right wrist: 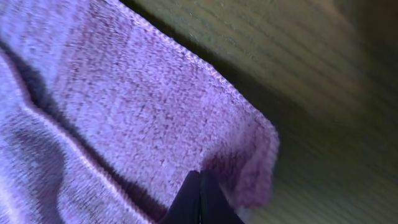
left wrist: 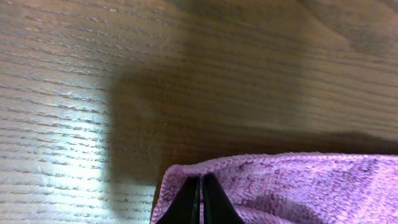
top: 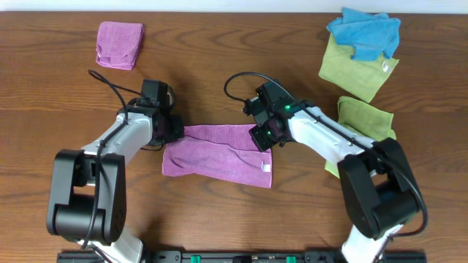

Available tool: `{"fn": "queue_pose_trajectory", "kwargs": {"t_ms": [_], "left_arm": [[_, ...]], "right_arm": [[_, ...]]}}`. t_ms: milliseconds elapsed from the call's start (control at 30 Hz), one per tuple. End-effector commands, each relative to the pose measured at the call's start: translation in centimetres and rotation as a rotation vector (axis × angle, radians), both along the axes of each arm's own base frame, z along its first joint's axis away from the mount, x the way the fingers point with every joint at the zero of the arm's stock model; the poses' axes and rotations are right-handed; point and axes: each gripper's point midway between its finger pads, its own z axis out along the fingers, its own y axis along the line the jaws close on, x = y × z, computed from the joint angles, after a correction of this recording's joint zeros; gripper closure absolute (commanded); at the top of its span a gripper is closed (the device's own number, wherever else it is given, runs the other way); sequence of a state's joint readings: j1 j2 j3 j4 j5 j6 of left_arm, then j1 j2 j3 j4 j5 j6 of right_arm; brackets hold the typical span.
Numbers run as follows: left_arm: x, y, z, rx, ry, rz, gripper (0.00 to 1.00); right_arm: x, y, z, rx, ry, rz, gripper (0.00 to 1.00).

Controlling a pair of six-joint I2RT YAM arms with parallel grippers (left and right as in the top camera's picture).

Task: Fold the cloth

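The purple-magenta cloth [top: 216, 153] lies as a wide strip at the table's middle front, with a small white tag [top: 266, 167] at its right edge. My left gripper [top: 174, 131] is at the strip's far left corner and my right gripper [top: 262, 136] at its far right corner. In the left wrist view the black fingers [left wrist: 201, 178] are pressed together with the cloth's [left wrist: 298, 186] hem pinched between them. In the right wrist view the gripper [right wrist: 199, 174] is shut on the cloth [right wrist: 124, 112] just inside its curled-up corner.
A small folded purple pad [top: 119, 44] lies at the far left. A blue cloth [top: 365, 31] rests on a yellow-green cloth [top: 357, 67] at the far right, and another yellow-green cloth [top: 365, 120] lies beside my right arm.
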State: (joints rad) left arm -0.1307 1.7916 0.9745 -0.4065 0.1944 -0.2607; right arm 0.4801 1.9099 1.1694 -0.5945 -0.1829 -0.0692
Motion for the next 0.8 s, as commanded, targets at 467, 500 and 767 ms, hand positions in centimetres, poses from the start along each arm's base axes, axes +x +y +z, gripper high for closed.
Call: {"fn": "queue_pose_trajectory", "kwargs": {"t_ms": [467,500,767], "left_arm": [[1.7,2.3,-0.3,0.163,-0.065,-0.06,0.94],[1.9,2.4,-0.3,0.172,-0.075,-0.061,0.94],[3.7,0.2,0.5,0.181,-0.176,-0.12,0.94]], "right_arm": [[1.4,-2.1,-3.0,-0.14,-0.038,-0.079,0.99],[1.6,-2.3,-3.0,-0.152,-0.045,-0.09,0.98],[2.4,-2.0,-2.8,-0.126,-0.07,-0.116,0.98]]}}
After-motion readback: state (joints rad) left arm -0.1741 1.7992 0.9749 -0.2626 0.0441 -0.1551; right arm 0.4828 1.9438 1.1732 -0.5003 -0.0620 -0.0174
